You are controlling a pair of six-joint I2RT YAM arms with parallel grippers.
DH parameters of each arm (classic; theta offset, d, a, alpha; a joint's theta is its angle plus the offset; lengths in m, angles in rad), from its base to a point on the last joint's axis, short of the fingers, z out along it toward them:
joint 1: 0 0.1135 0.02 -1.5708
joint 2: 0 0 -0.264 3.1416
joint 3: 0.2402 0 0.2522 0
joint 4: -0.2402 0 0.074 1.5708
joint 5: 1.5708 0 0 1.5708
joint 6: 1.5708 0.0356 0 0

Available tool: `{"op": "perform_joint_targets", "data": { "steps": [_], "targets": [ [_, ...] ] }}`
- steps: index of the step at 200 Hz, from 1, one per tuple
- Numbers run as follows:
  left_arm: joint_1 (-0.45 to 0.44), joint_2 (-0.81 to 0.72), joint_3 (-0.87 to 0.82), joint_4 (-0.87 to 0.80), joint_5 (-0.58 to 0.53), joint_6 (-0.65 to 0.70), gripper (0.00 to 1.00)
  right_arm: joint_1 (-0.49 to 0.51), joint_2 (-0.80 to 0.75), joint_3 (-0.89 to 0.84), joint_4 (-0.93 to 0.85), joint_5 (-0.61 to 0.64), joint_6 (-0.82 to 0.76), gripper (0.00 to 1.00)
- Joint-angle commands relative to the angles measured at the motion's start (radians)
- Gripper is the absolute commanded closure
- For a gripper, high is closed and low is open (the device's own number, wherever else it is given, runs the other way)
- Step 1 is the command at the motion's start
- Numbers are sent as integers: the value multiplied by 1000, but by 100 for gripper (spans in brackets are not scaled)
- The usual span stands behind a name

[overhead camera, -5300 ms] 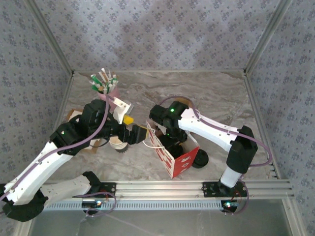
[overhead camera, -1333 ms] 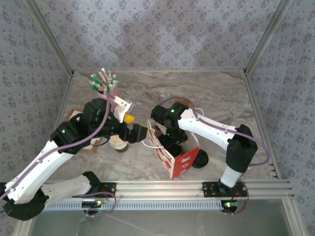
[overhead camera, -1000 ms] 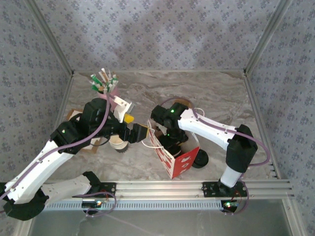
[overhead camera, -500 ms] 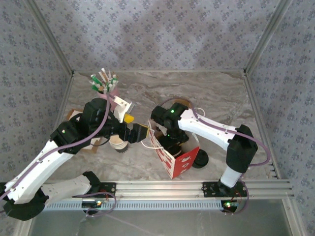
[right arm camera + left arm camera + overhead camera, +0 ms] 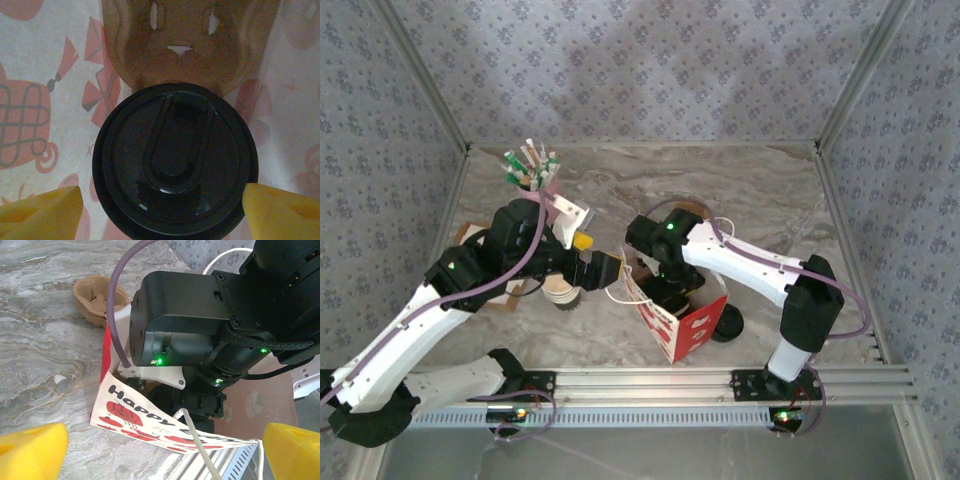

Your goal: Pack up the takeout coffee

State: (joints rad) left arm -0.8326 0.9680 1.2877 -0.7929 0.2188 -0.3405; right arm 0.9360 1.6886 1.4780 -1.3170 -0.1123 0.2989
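Two spread: left gripper [image 5: 162, 450] empty | right gripper [image 5: 161, 210] astride takeout coffee [image 5: 175, 150] in bag [image 5: 45, 75]

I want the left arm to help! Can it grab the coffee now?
Probably not: the coffee sits inside the paper bag, and the right arm blocks the bag's mouth from the left gripper.

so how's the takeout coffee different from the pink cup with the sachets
The takeout coffee sits down inside the red-and-white bag; the pink cup stands out on the table at the far left. The coffee is closed by a black lid; the pink cup is open, with green-and-white sachets sticking out. Both are cups, and both seem upright.
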Motion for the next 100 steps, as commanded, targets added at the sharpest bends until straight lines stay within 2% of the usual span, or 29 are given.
{"op": "perform_joint_targets", "data": {
  "steps": [1,100],
  "targets": [
    [-6,0,36,-2,-6,18,1,7,-30,30,-42,17,12,15],
    [-5,0,33,-1,-8,20,1,20,-41,56,-62,36,21,12]
  ]
}}
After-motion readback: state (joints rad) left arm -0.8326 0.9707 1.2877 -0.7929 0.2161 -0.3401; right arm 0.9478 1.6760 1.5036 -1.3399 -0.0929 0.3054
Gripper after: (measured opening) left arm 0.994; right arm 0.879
